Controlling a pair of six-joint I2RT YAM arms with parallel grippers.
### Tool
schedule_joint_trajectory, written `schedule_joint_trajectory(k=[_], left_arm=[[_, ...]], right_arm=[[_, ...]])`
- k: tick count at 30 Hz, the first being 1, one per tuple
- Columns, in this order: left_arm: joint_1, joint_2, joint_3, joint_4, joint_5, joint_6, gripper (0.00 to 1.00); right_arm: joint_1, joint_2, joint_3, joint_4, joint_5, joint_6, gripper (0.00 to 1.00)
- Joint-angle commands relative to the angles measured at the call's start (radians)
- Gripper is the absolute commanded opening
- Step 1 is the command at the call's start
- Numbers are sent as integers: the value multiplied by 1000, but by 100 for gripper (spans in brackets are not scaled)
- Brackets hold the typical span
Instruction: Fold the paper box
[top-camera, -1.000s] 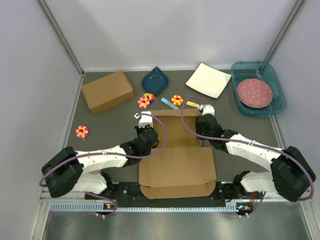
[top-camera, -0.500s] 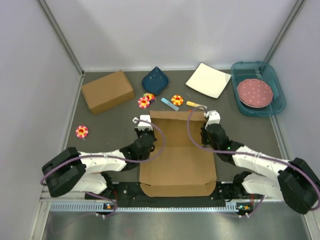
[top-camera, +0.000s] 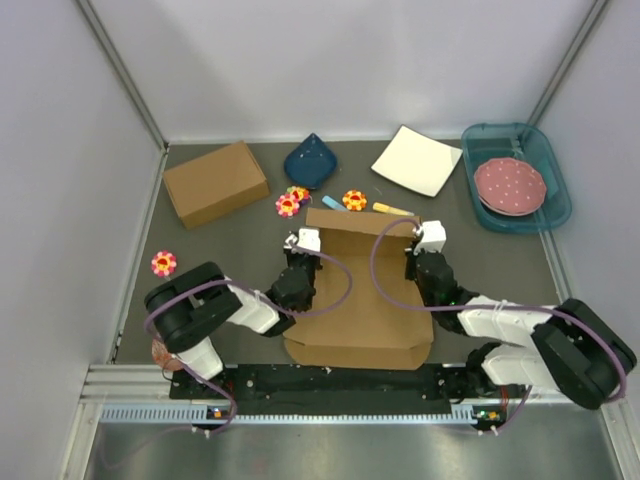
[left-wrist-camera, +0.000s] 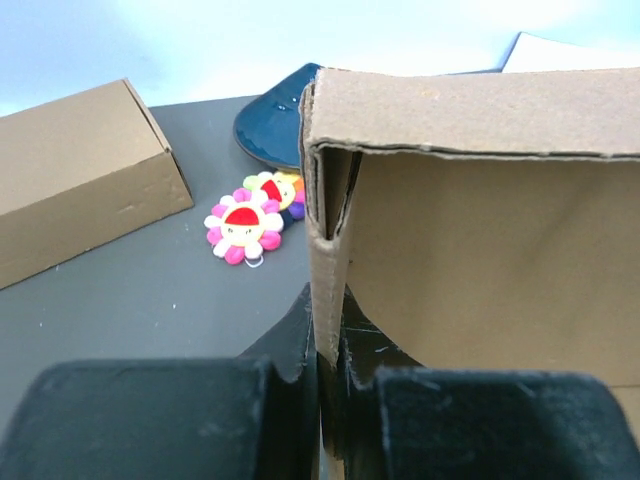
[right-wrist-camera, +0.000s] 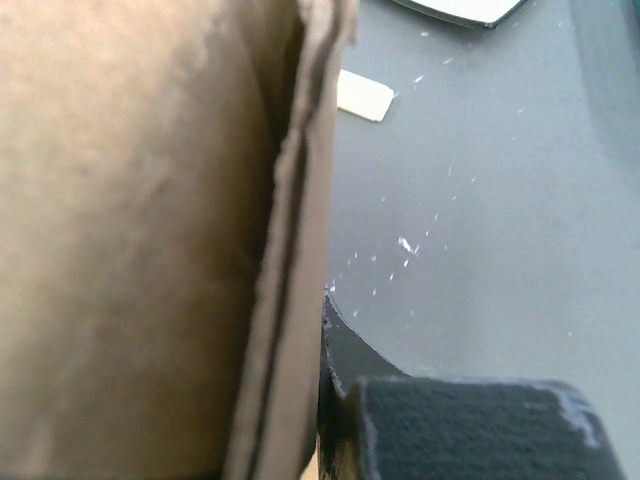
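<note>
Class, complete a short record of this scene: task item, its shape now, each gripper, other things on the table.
Task item: paper box
Shape now: near panel flat, far part standing up
Left gripper: jaws shut on box's left edge
Right gripper: jaws shut on its right edge
Others: deeper cardboard box, flower toy, teal tray

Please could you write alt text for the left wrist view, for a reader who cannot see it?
The left claw is shut on the upright side wall of the paper box, seen close up. Behind it on the dark table lie a closed cardboard box, two flower toys and a blue dish.
</note>
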Motion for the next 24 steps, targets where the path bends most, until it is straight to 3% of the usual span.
schedule_joint_trajectory(k=[1, 8, 13, 16, 20, 24], left_arm=[[28, 73, 54, 357, 3, 53, 0], [36, 119, -30, 338, 7, -89, 0], [34, 124, -99, 346, -16, -122, 0], [33, 116, -99, 337, -30, -110, 0], [31, 106, -72, 315, -37, -37, 0], [28, 99, -50, 323, -31, 17, 0]], right_arm=[[9, 78, 83, 295, 8, 6, 0], [9, 202, 14, 378, 19, 55, 2], [10, 101, 0, 227, 16, 113, 41], [10, 6, 39, 48, -17, 116, 53], [9, -142, 62, -150, -46, 115, 61], [10, -345, 82, -362, -163, 121, 75]])
